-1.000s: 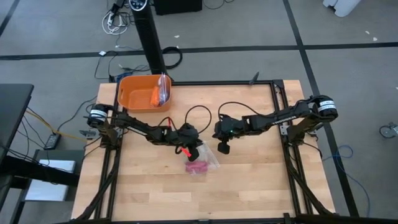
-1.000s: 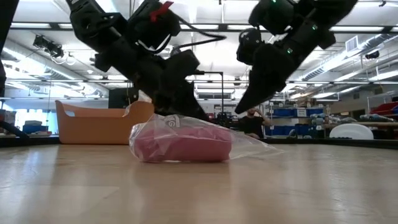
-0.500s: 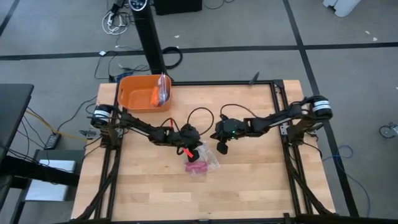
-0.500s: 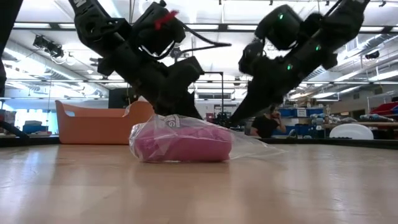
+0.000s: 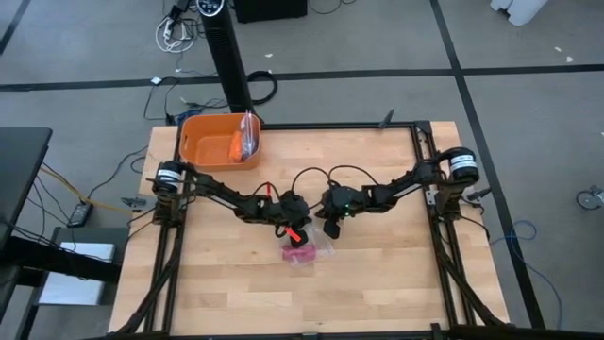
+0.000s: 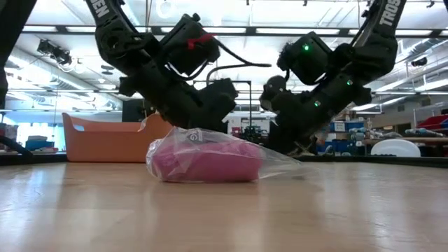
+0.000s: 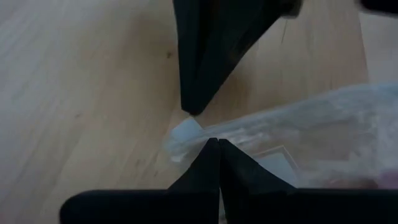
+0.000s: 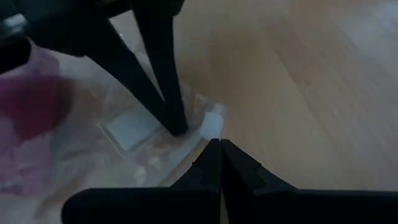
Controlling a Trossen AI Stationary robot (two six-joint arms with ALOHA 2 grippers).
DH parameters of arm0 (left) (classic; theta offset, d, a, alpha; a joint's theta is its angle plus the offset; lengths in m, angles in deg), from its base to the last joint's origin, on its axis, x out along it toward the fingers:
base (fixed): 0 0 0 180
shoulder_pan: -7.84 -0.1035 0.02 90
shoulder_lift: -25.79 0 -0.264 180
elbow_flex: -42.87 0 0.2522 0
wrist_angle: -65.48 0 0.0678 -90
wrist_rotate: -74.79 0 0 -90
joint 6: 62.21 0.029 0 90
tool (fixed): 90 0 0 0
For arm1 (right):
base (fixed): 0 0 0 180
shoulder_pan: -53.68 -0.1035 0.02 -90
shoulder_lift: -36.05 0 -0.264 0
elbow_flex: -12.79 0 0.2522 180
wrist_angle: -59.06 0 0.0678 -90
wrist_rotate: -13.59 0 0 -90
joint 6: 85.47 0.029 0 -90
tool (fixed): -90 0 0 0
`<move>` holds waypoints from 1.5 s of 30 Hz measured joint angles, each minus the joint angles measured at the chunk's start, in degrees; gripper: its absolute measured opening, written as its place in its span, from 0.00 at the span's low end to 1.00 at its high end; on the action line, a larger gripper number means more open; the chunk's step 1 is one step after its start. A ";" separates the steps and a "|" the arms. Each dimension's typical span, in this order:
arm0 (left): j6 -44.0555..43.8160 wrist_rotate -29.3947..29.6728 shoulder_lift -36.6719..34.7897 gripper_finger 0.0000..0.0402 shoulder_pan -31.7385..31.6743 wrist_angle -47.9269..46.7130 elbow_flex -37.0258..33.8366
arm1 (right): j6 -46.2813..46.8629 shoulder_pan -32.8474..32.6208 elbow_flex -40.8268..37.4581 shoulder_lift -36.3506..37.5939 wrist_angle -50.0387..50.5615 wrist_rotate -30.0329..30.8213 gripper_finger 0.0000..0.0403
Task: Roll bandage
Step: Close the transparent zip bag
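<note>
High view: the bandage [image 5: 299, 253] is being kept in a bag [image 5: 314, 247], just beside both grippers. The bag's edge is being pinched by the shut left gripper [image 7: 214, 142], and the shut right gripper [image 8: 214, 143] is just beside it.

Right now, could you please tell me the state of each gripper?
Left gripper: shut on the plastic bag edge.
Right gripper: shut, tips at the bag's edge; a grip cannot be told.

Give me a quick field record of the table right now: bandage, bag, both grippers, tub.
bandage: magenta, inside the clear plastic bag, resting on the table
plastic bag: mid-table, its mouth edge toward both grippers
left gripper: shut on the bag's edge
right gripper: shut, tip down at the same bag edge
orange tub: far left corner, untouched
</note>
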 joint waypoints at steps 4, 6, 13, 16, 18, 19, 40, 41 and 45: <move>-0.29 0.01 0.95 0.01 0.01 0.54 0.57 | 0.02 0.01 0.41 -1.11 -0.08 0.12 0.00; -0.37 0.03 1.14 0.01 0.01 0.61 0.57 | 0.06 0.02 0.41 -1.19 -0.24 0.62 0.00; -0.42 -0.34 1.17 0.01 -0.01 -0.02 0.57 | -0.27 0.61 0.41 -0.17 0.73 3.51 0.00; -0.40 -0.36 1.17 0.01 -0.01 0.02 0.57 | -0.51 0.69 0.54 0.01 0.41 3.86 0.00; -0.42 -0.50 1.17 0.01 -0.01 0.04 0.55 | -0.53 0.85 0.54 -0.08 0.25 3.49 0.00; -0.42 -0.53 1.17 0.01 -0.01 0.04 0.55 | -0.51 0.92 0.54 -0.41 -0.42 3.50 0.00; -0.33 -0.90 1.25 0.01 0.01 0.17 0.39 | -0.10 -0.87 1.52 -2.83 -1.38 -0.97 0.00; -0.33 -0.93 1.25 0.01 0.01 0.17 0.39 | -0.07 -0.94 1.52 -2.83 -1.34 -1.03 0.00; -0.33 -0.95 1.27 0.01 0.01 0.12 0.39 | -0.01 -0.98 1.51 -2.85 -1.39 -1.81 0.00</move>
